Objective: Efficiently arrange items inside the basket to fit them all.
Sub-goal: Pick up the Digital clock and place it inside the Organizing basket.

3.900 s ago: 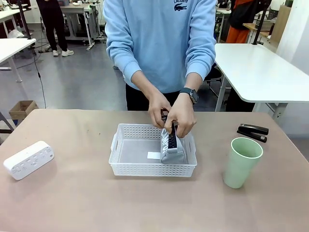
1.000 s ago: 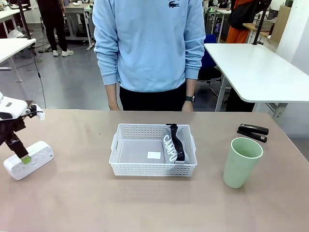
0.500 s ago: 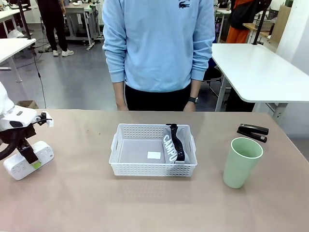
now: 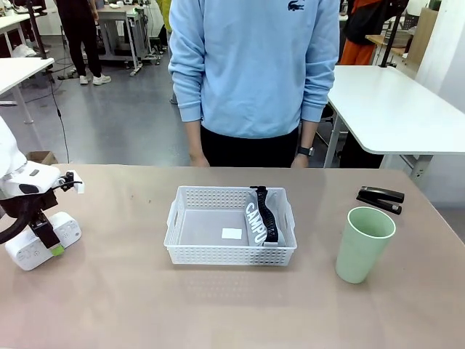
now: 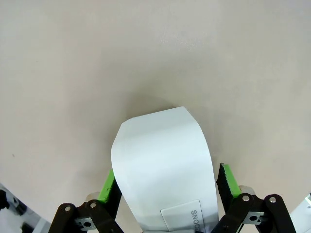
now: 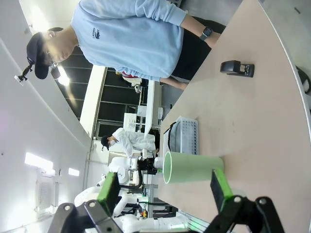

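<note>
Trouble, if it comes, will likely start at the left. The left tool (image 5: 167, 189) stands spread wide with a green pad on either flank of the white box device (image 4: 23, 254), not yet clenched on it, near the tabletop's left edge. The casing looks smooth and rounded, so I'd guess an off-centre pinch could squirt it sideways or let it tilt on the lift.

The basket (image 4: 229, 254) is the other worry. The grey CAMPUS pouch (image 4: 258, 218) stands on edge at its right end, black strap uppermost, and the rest of the floor is bare (apart from a small white label). A box set down crosswise there might leave too little room for the black stapler (image 4: 380, 198) and the pale green cup (image 4: 363, 243), both out on the tabletop to the right of the basket. The cup, tall and upright, seems the likeliest thing to get knocked over. The right tool (image 6: 163, 189), released and holding nothing, looks along the surface towards it.

The tabletop (image 4: 145, 305) is a plain matt beige-brown, carrying only these things. A person (image 4: 254, 73) in a light blue sweatshirt stands at the far edge, arms down. Beyond are white tables, a grey floor and other people at work.
</note>
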You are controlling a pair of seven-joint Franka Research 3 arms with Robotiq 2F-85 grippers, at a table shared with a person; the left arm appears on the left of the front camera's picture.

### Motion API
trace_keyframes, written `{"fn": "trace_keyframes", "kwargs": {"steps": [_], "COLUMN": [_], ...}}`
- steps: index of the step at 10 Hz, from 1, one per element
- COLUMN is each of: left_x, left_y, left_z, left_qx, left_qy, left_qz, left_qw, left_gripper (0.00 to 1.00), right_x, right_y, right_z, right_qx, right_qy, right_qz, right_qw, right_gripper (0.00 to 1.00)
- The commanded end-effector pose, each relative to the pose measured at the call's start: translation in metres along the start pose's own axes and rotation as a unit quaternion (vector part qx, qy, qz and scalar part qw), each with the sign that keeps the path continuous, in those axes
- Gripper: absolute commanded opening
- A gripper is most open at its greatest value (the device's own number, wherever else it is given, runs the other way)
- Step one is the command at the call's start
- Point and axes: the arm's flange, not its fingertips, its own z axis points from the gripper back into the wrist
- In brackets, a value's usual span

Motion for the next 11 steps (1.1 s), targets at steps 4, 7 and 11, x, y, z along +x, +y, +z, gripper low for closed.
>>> {"fn": "trace_keyframes", "kwargs": {"steps": [4,7,11], "left_x": [-0.0312,-0.0313,-0.0331], "left_y": [-0.0397,-0.0414,-0.0450], "left_z": [-0.0174,-0.0174,-0.0129], "left_qx": [0.018,0.023,0.027], "left_qy": [0.014,0.019,0.020], "left_qz": [-0.010,-0.016,-0.022], "left_qw": [1.000,0.999,0.999], "left_gripper": [0.00,0.14,0.00], "right_x": [0.0019,0.0019,0.0019], "right_y": [0.0018,0.0018,0.0018], "right_z": [-0.0009,-0.0009,-0.0009], "right_qx": [0.009,0.009,0.009], "right_qy": [-0.007,-0.007,-0.007], "right_qz": [0.014,0.014,0.014], "right_qw": [1.000,1.000,1.000], "right_gripper": [1.00,1.00,1.00]}}
